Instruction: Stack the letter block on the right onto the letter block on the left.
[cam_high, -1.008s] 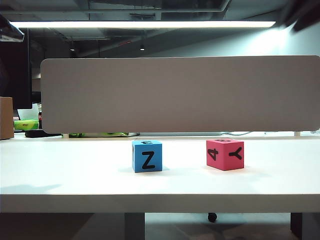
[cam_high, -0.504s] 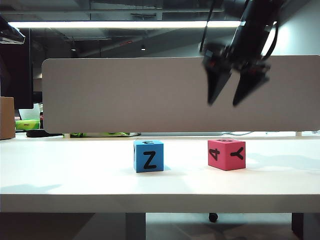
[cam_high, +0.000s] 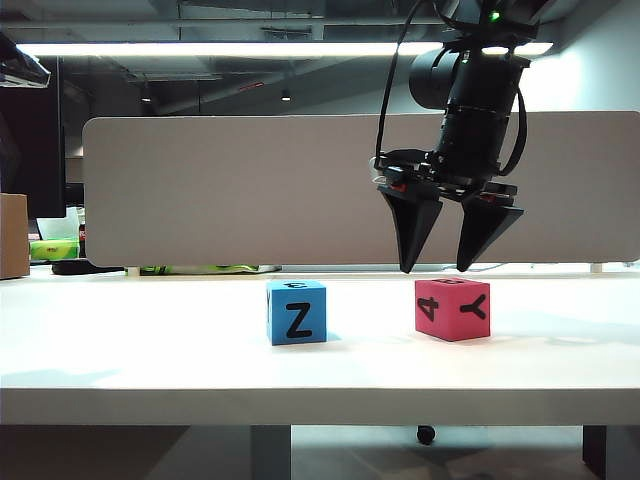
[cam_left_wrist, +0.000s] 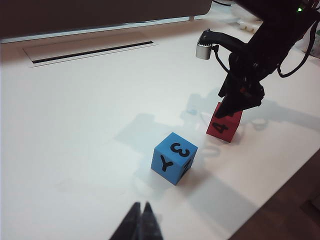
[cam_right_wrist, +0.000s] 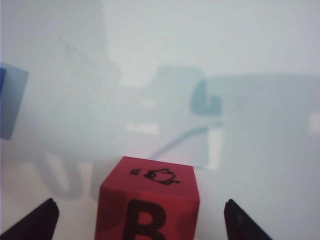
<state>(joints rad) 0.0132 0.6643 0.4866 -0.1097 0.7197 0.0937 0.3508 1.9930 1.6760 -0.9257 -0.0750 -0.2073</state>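
Note:
The red letter block (cam_high: 452, 308) stands on the right of the white table (cam_high: 130, 340), and the blue letter block (cam_high: 296, 312) stands to its left, a block's width or so apart. My right gripper (cam_high: 435, 268) hangs open just above the red block, fingers pointing down, touching nothing. In the right wrist view the red block (cam_right_wrist: 147, 200) lies between the two spread fingertips (cam_right_wrist: 46, 210). The left wrist view shows the blue block (cam_left_wrist: 174, 158), the red block (cam_left_wrist: 224, 127) and my left gripper (cam_left_wrist: 141, 206) shut and empty, well short of the blue block.
A long grey partition panel (cam_high: 360, 190) stands behind the table. A cardboard box (cam_high: 12, 235) sits at the far left edge. A cable slot (cam_left_wrist: 90, 50) runs along the table's back. The table's front edge (cam_high: 320, 395) lies close to the blocks.
My right arm has swung in from the upper right and come down with its jaws spread, and now hangs over the red block. Neither block has moved.

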